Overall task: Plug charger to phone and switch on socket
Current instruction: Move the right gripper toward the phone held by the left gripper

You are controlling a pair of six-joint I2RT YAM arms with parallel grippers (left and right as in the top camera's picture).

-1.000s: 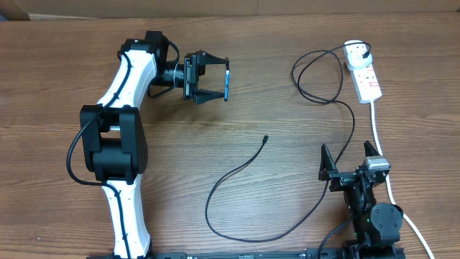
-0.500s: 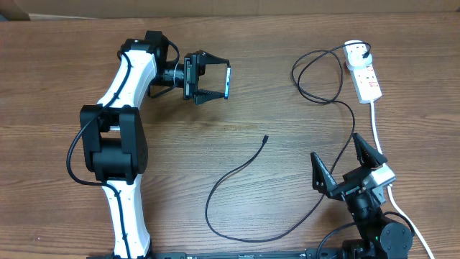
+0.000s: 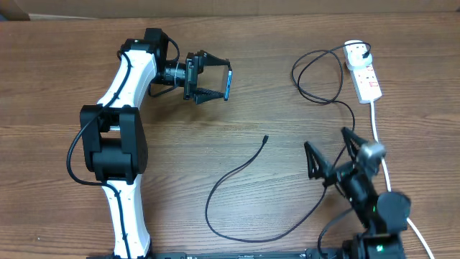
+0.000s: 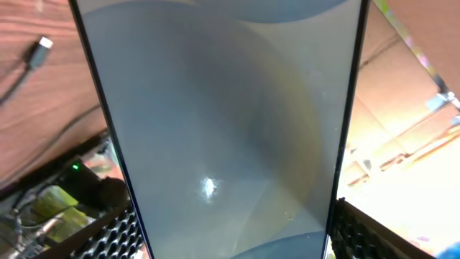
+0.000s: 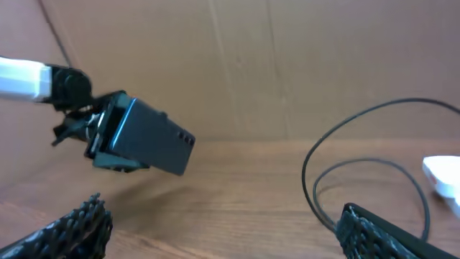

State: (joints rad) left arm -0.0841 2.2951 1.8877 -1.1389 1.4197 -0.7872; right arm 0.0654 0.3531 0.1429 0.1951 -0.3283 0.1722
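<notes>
Phone (image 3: 228, 80) clamped in left pincer (image 3: 223, 79); right pincer (image 3: 327, 142) wide open, empty; socket (image 3: 364, 73) markings unreadable.

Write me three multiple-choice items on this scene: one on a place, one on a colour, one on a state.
1. Where is the connector tip of the charger?
A. plugged into a device
B. lying loose on the table
C. pinched between fingers

2. What colour is the body of the socket?
A. black
B. blue
C. white

3. What state is the right gripper in?
A. open, holding nothing
B. shut on a cable
C. shut and empty

Answers:
1 B, since the overhead view shows the tip on bare wood between the two arms, touching nothing.
2 C, since the strip is white with red markings.
3 A, since the right wrist view shows the fingers spread wide apart with only the table between them.
</notes>
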